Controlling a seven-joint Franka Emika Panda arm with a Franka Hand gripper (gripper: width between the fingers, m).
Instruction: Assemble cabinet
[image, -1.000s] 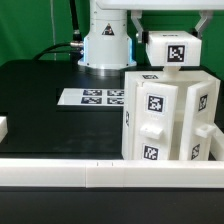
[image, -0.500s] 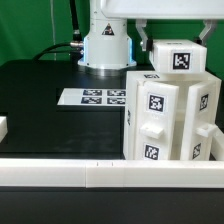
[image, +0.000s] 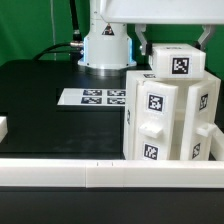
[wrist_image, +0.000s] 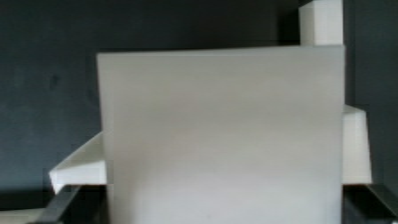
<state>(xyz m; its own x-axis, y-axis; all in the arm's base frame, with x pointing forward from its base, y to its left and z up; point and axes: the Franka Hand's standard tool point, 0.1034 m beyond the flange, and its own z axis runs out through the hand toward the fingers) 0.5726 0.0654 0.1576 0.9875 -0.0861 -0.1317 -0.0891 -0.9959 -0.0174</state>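
The cabinet body, a large white box with black-and-white tags, stands on the black table at the exterior view's right. My gripper is shut on a smaller white cabinet block that carries one tag. It holds the block just above the body's top, touching or nearly so. In the wrist view the block fills the middle between my dark fingers. Parts of the body show beside and behind it.
The marker board lies flat on the table left of the cabinet. The arm's white base stands behind it. A small white piece sits at the left edge. A white rail runs along the front.
My gripper has carried the block toward the exterior view's right and lower, closer onto the top of the cabinet body. The body has not moved.
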